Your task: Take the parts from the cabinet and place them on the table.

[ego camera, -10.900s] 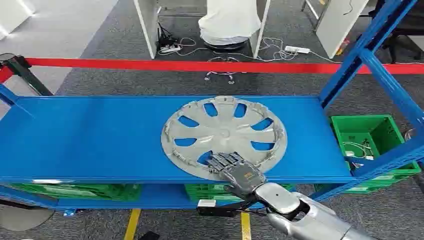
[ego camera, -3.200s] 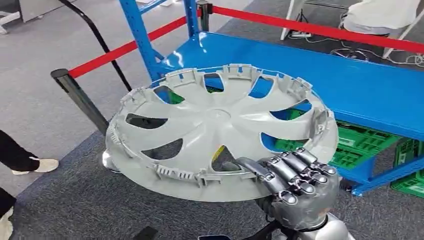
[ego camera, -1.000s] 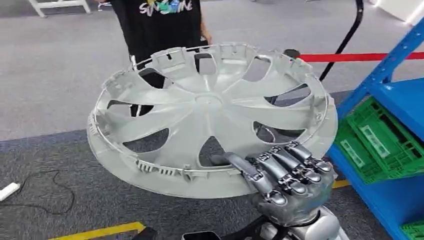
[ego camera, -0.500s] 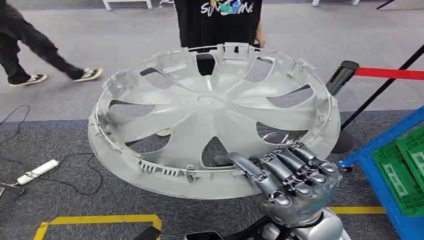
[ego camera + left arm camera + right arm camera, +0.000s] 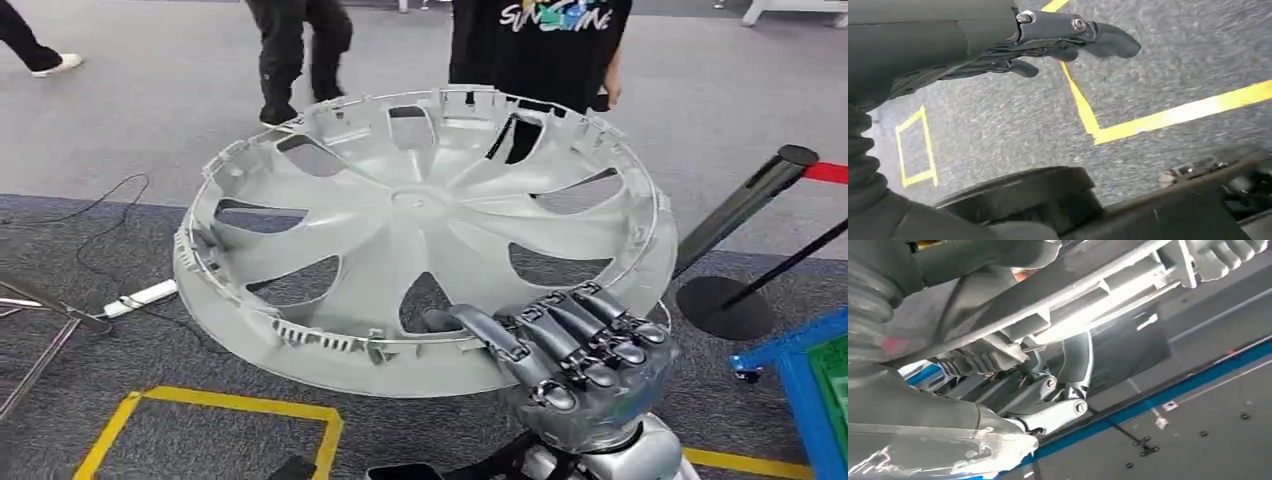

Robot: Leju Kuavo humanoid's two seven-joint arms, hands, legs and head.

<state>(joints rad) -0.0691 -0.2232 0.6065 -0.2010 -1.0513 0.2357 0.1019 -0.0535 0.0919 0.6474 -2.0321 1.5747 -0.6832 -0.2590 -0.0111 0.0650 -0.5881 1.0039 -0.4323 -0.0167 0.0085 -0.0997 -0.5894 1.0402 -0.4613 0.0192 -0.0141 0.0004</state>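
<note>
One ribbed grey plastic hubcap [image 5: 420, 235] in right hand [image 5: 580, 375].

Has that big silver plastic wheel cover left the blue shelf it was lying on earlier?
Yes. The silver plastic wheel cover is now off the blue shelf, gripped at its rim by the right hand above grey carpet with yellow floor tape.

Even, fairly bright indoor light fills the head view; the grey wheel cover [image 5: 425, 235] above the right hand [image 5: 575, 370] is softly lit, with pale sheen on its spokes and no hard glare. Beyond the hand the floor [image 5: 130, 110] is slightly soft. In the left wrist view the left hand [image 5: 1048, 35] is dark and the carpet [image 5: 1158, 65] past it is smeared by motion blur. The right wrist view is blurred close up, with a blown-out white streak [image 5: 1098, 300] along the cover's rim.
</note>
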